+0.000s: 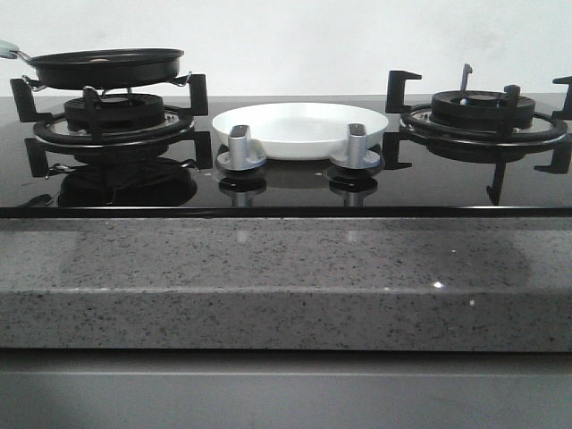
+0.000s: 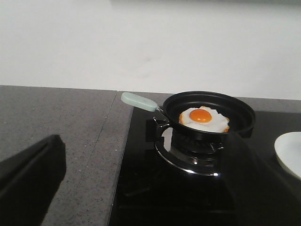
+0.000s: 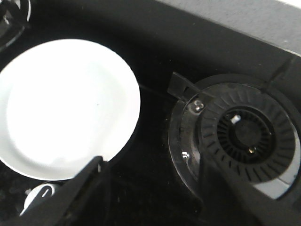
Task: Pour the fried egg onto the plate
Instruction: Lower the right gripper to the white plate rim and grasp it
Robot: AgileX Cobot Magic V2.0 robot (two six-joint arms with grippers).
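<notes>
Two burners flank the plate [image 1: 300,128] on your black glass hob [image 1: 286,192], and the frying pan [image 1: 105,66] sits on the left burner [image 1: 114,116] with its pale green handle [image 2: 138,100] pointing away from the plate. Your fried egg [image 2: 204,118] lies flat inside that pan, white around an orange yolk, roughly in the pan's middle. From the front camera the egg is hidden by the pan's rim.

Your left gripper [image 2: 141,188] hangs back from the pan with its jaws spread wide: one dark finger [image 2: 30,174] is over the grey stone counter [image 2: 51,122], the other finger [image 2: 254,179] is over the hob beside the burner, and the pan with the egg stands beyond the gap between them, untouched. An edge of the plate shows just past the second finger.

Your right gripper [image 3: 150,197] looks down on the hob, jaws partly open and holding nothing. One fingertip [image 3: 77,188] lies over the near rim of the plate, next to a silver control knob [image 3: 40,195]; the other finger [image 3: 244,197] lies over the right burner [image 3: 242,134]. The plate is bare, and sits on the glass between the two burners, behind the pair of knobs [image 1: 241,147]. Neither arm shows in the front camera.
</notes>
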